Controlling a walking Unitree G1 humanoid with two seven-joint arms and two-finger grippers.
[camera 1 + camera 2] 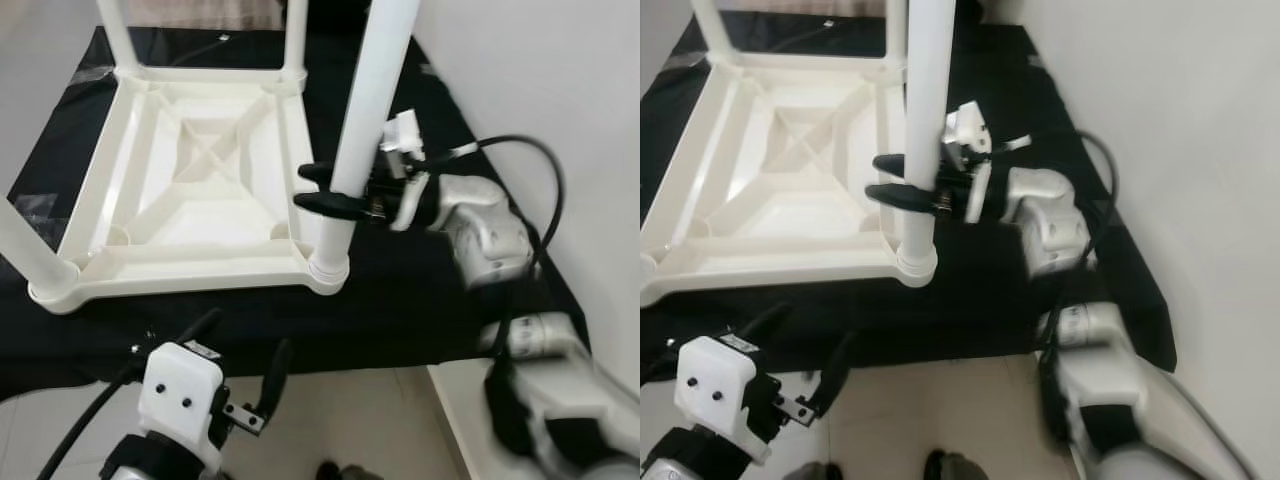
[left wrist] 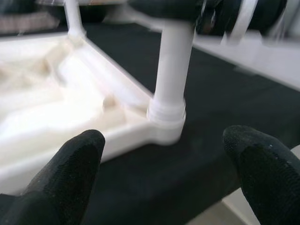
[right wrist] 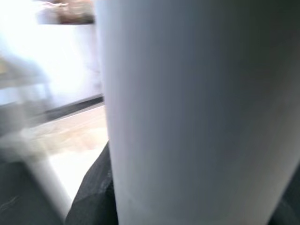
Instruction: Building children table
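A white plastic children's table [image 1: 190, 170] lies upside down on a black cloth [image 1: 400, 290]. Its near right leg [image 1: 365, 110] stands upright in the corner socket [image 1: 328, 268]. My right gripper [image 1: 318, 188] is shut on this leg a little above the socket, one finger on each side. In the right wrist view the white leg [image 3: 197, 112] is pressed close to the lens. My left gripper [image 1: 240, 370] is held open above table height at the cloth's front edge, holding nothing; its fingertips [image 2: 70, 164] frame the socket [image 2: 166, 119] from a short way off.
Other legs stand at the far left [image 1: 115, 35], far right [image 1: 296, 35] and near left [image 1: 25, 245] corners. A white wall [image 1: 560, 90] runs close along the right. Pale floor [image 1: 350, 420] lies in front of the cloth. Cables [image 1: 530, 150] loop off my right arm.
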